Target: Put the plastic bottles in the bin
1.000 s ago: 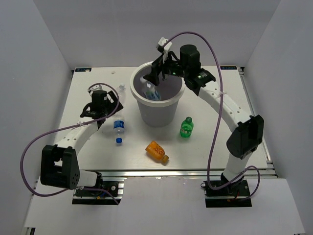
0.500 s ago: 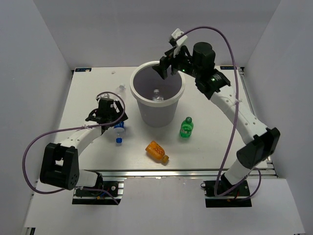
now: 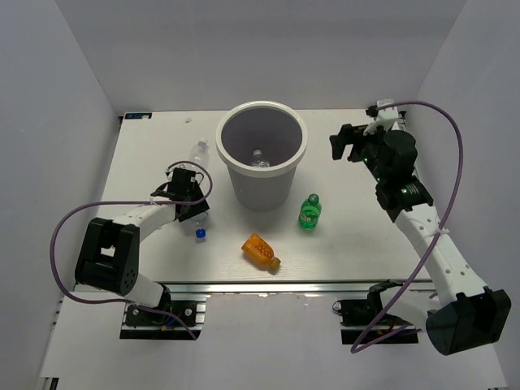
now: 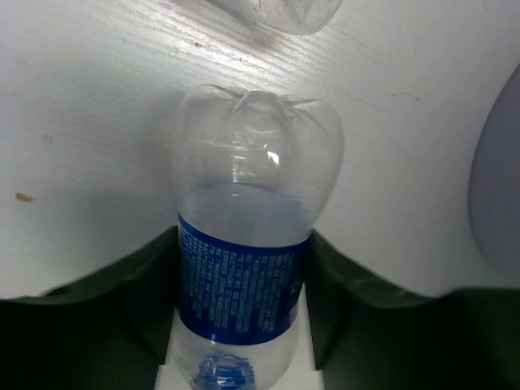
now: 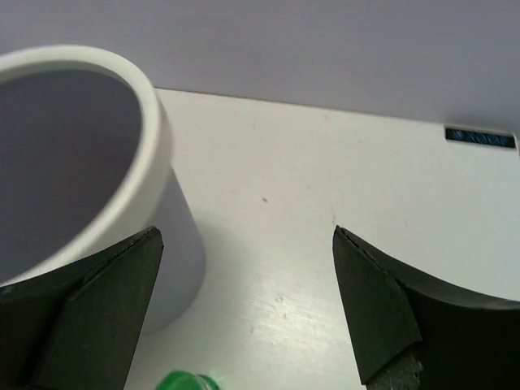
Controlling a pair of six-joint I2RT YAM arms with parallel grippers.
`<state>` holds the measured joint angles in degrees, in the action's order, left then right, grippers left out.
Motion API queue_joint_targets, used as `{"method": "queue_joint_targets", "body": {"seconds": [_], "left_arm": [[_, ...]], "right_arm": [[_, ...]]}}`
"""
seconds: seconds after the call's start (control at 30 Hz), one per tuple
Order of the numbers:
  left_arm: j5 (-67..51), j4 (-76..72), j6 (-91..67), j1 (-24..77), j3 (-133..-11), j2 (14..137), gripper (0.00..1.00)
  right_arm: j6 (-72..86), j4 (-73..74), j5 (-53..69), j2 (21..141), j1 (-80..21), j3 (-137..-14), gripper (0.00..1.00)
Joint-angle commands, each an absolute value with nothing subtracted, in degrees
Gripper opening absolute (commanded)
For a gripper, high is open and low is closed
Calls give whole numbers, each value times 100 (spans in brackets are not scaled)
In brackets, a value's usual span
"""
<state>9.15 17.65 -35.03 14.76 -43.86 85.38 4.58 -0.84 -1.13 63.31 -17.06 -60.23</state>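
The white bin [image 3: 286, 180] stands mid-table with one clear bottle [image 3: 258, 157] lying inside. My left gripper [image 3: 190, 208] is shut on a clear bottle with a blue label [image 4: 242, 280] and blue cap [image 3: 199, 232], which lies on the table; the fingers [image 4: 138, 284] press its two sides. Another clear bottle [image 3: 199, 152] lies left of the bin. A green bottle [image 3: 309, 211] and an orange bottle [image 3: 262, 251] lie in front of the bin. My right gripper [image 3: 349, 145] hangs open and empty to the right of the bin, above the green cap [image 5: 183, 382].
The bin's wall [image 4: 500, 203] stands close on the right in the left wrist view, and its thick rim [image 5: 130, 77] fills the left of the right wrist view. White walls enclose the table on three sides.
The right gripper let a clear bottle drop into the bin, then swung away to the right. The left gripper moved down over the blue-label bottle and closed on it.
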Motion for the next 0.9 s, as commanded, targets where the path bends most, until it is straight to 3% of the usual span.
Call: {"method": "queue_joint_targets", "body": {"seconds": [0.0,0.1,0.43,0.5,0.67,0.87], "left_arm": [[818,1775,-3595,1512,-4324,8281,53],[878,2003,-3533,1521,-4596,7903,42],[1308,1672,-3208,1529,-6423,6706,40],[1109,1547,-3103,1538,-6844,6820,40],[-743,616,-2962,1765,-7909,7460,41],[-1019,852,-2497,2451,-8963,8357,43]], "right_arm": [[642,-88,-483,5977,-1591,-5548,89],[598,-9,-405,5670,-1582,-5222,89],[35,-201,1500,5255,-1591,-4826,89],[35,-211,1713,5352,-1608,-4825,89],[-482,403,1882,5730,-1906,-4975,89],[-510,502,1477,5810,-2417,-4615,89]]}}
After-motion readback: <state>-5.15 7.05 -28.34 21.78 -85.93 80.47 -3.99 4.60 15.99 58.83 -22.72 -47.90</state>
